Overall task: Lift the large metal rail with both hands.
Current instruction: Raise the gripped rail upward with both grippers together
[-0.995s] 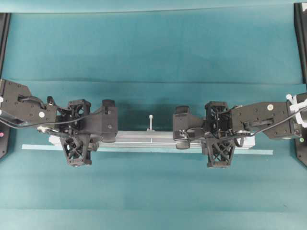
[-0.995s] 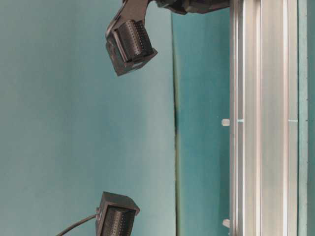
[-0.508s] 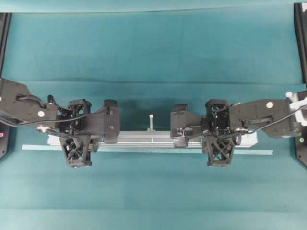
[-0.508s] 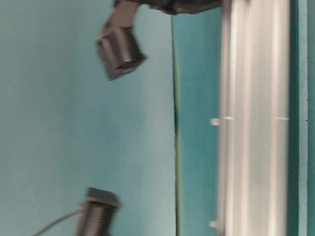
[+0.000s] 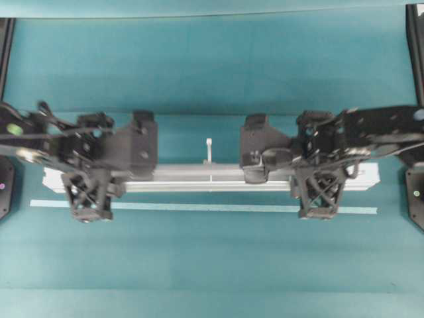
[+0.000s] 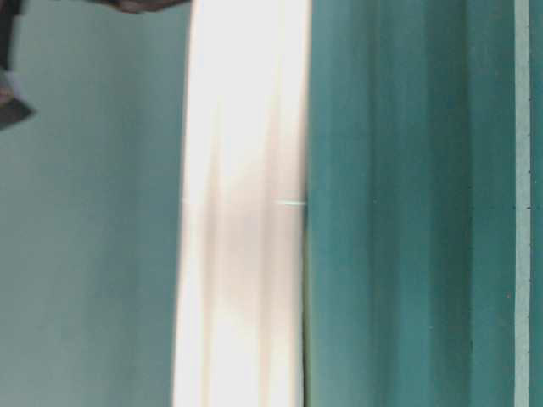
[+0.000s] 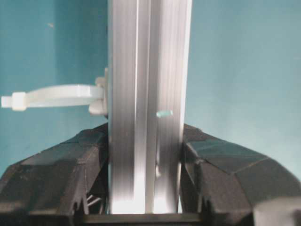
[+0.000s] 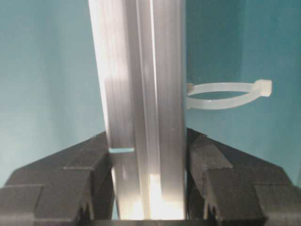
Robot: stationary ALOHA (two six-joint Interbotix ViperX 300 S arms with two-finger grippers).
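The large metal rail is a long grooved silver bar hanging level above the teal table, apart from the thin pale strip lying below it. My left gripper is shut on the rail near its left end, and my right gripper is shut on it near its right end. In the left wrist view the rail runs between both black fingers, pressed on each side. The right wrist view shows the same grip on the rail. A white tie stands at mid-length.
The strip stays flat on the table in the table-level view, where the rail is a blurred bright band. White ties stick out sideways from the rail. Black arm bases stand at the left and right table edges.
Both grippers have risen with the rail held between them. The rail has come off the table and away from the pale strip, which has stayed in place.
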